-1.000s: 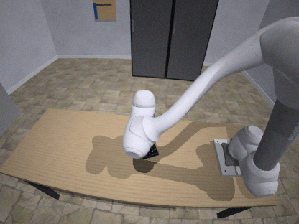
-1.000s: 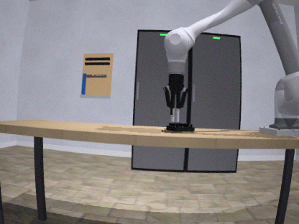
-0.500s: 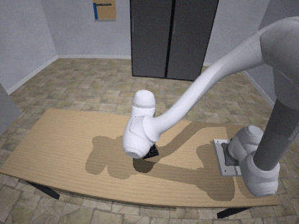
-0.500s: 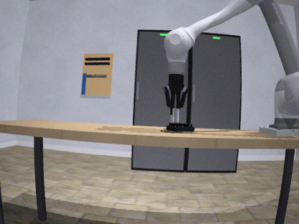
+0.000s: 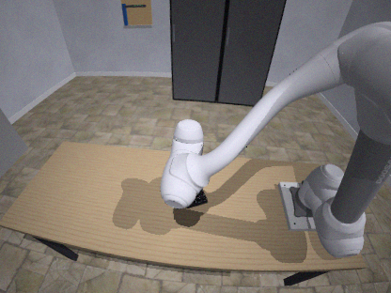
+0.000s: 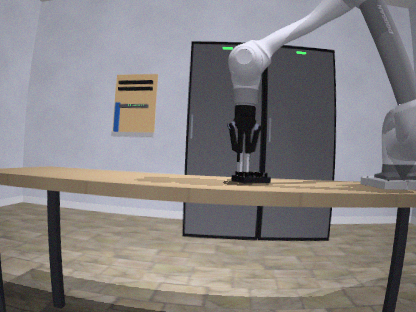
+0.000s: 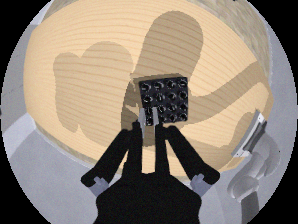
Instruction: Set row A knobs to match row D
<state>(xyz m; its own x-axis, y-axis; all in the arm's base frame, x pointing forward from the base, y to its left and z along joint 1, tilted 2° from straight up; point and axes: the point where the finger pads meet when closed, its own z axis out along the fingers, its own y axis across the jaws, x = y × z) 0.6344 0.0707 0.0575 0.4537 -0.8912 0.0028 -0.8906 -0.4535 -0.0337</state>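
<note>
Narrow fingers at a corner knob; row A's progress unreadable.
My gripper (image 6: pixel 243 170) (image 7: pixel 149 113) is nearly shut, tips either side of that knob; I can't tell whether they grip it; the knob box (image 5: pixel 201 201) (image 6: pixel 257 179) (image 7: pixel 165 90) sits below on the table (image 5: pixel 94 188) (image 6: pixel 125 182) (image 7: pixel 50 45); finished and remaining matches unclear; socket unseen, so facing unknown; nearly square, no clear long axis.

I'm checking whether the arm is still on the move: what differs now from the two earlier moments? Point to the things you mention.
Little visibly changed. The arm (image 5: pixel 287 94) (image 6: pixel 295 27) and gripper (image 6: pixel 243 167) (image 7: pixel 149 113) have sunk slightly, fingertips down at the knob box (image 6: pixel 260 179) (image 7: pixel 172 102), which stays in place on the table (image 5: pixel 94 188) (image 6: pixel 100 182) (image 7: pixel 45 65).
</note>
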